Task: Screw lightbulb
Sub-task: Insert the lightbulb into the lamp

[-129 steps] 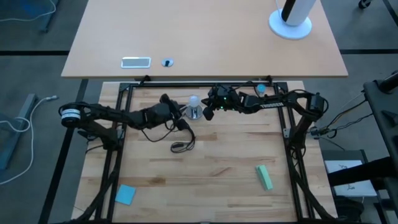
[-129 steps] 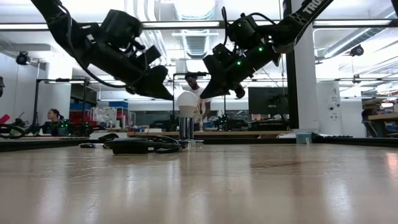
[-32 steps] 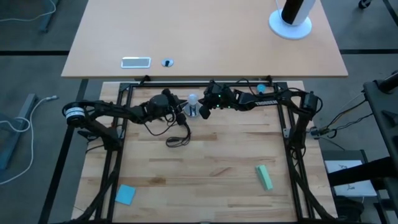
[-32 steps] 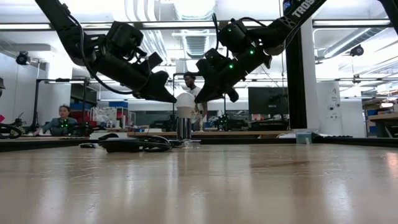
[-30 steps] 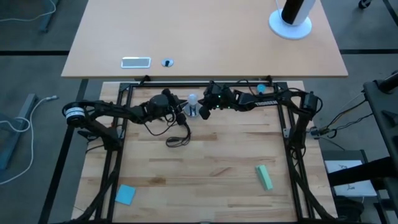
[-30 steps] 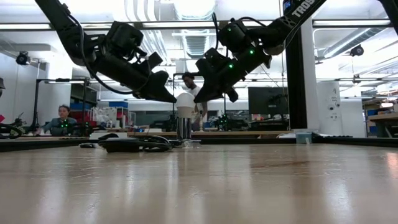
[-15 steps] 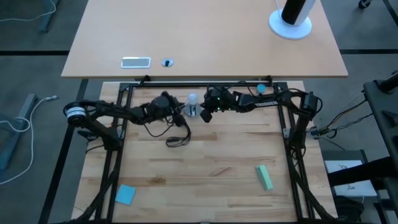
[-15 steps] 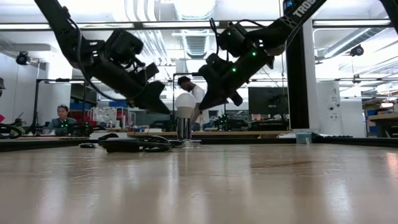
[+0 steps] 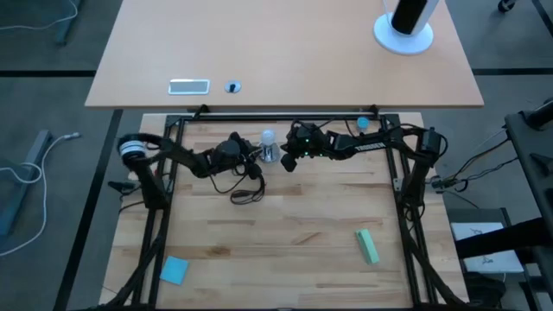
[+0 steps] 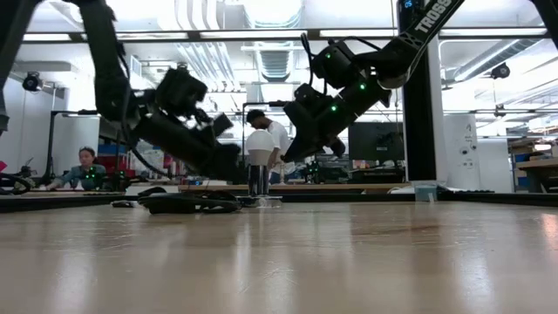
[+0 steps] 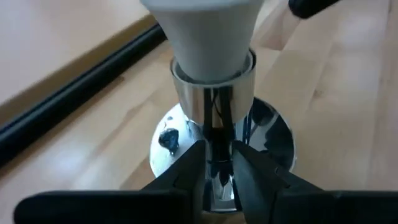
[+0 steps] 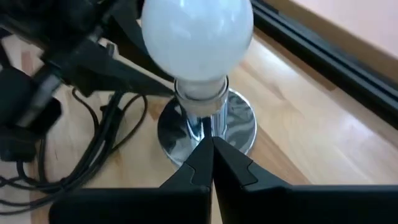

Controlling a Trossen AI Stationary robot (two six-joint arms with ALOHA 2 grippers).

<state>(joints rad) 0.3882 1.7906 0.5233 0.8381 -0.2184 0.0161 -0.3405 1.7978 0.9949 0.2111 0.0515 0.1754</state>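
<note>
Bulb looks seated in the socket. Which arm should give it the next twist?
Probably right. The right gripper is shut but points at the lightbulb from close by, so it need only open. The left gripper sits low at the socket's stem, better placed to steady it.

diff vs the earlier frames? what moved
The left gripper dropped from beside the bulb to low beside the socket, and its arm folded back toward the table's left edge. The right gripper backed slightly off the bulb, lower now, shut and holding nothing. The bulb stayed upright in the socket; the cord shifted a little and the green block did not move.
</note>
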